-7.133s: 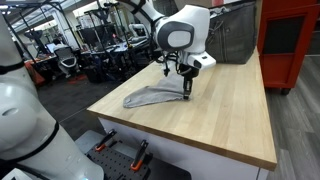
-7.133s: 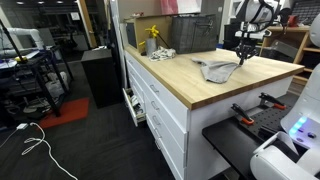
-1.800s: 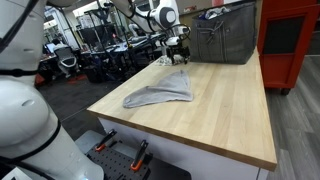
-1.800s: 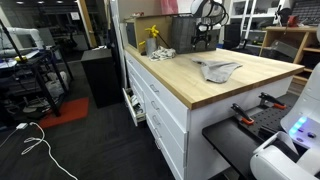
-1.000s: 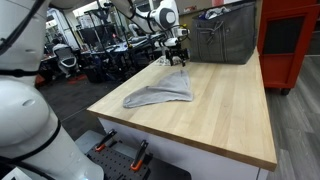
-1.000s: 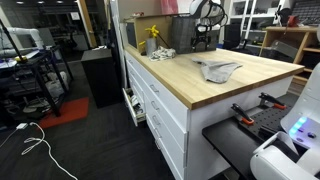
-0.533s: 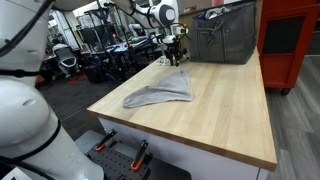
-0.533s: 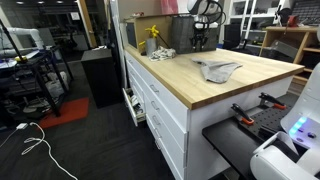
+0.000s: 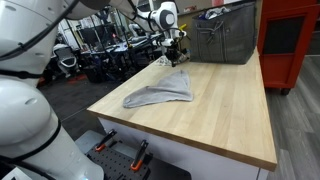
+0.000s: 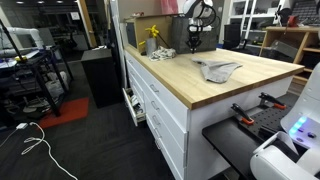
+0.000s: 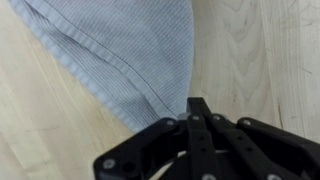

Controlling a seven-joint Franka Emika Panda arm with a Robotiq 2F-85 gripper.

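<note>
Black jaws shut tight, hovers above the pointed corner of the grey cloth (image 11: 120, 40), as far as the wrist view shows, with the gripper (image 11: 197, 108) low over the pale wood surface (image 11: 265, 50). Stays above that corner at the cloth's end nearest the far edge, just short of the grey bin (image 9: 225, 35). Leaves the cloth lying flat and slightly rumpled across mid-surface in both exterior views (image 9: 160, 93) (image 10: 217, 69). Looks to have no grasp made: shows a fold but no lifted edge, no bunching at the corner.
</note>
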